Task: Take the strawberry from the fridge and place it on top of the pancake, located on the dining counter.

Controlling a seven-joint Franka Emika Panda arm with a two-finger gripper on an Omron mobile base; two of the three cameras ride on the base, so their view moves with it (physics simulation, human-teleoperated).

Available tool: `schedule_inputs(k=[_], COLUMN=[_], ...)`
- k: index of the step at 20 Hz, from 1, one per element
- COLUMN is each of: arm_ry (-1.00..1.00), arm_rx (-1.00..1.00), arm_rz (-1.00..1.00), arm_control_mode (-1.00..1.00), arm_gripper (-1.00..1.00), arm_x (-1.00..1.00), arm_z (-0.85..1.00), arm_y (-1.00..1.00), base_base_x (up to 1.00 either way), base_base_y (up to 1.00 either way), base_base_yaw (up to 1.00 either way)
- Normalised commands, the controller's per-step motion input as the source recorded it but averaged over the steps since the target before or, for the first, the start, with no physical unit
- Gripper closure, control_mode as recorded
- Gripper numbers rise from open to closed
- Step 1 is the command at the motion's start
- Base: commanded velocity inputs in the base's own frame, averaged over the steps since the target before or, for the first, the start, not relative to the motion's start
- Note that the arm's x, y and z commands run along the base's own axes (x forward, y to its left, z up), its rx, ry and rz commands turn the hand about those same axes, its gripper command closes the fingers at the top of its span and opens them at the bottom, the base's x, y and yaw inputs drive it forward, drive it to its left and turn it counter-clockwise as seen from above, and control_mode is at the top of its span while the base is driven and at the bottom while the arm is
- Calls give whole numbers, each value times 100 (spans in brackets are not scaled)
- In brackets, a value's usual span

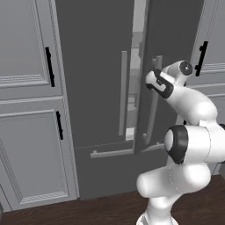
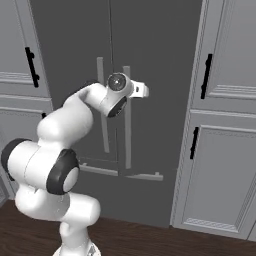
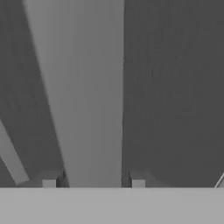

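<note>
Light is even and flat, with no glare or hard shadows. The fridge (image 1: 101,88) reads dark and matte; a paler strip shows at 12 o'clock through its door gap. The hand view is clear, the bar handle (image 3: 83,96) showing with distinct edges.

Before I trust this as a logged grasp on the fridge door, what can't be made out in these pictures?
- Strawberry: hidden; the fridge is only cracked open, and the left base view shows just a pale sliver of interior.
- Gripper: in the hand view the handle sits between its tips, but actual contact is cut off by the bottom edge.
- In the right base view the arm's own wrist covers the fingers.
- Pancake and dining counter: outside every view.
</note>
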Motion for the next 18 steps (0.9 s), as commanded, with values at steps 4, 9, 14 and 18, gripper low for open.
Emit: schedule_inputs(k=[4,9,14,18], arm_ry=[13,10,7,0], arm_rx=[6,10,11,5], arm_rz=[0,0,0,-1], arm_control_mode=[-100,-100,-100,-100], arm_gripper=[100,100,100,-100], arm_x=[-69,-81,-72,-90], arm_z=[-13,-1,0,0], arm_y=[-100,-100,-100,-55], base_base_x=[0,0,0,0], base_base_y=[0,0,0,0], base_base_yaw=[0,0,0,0])
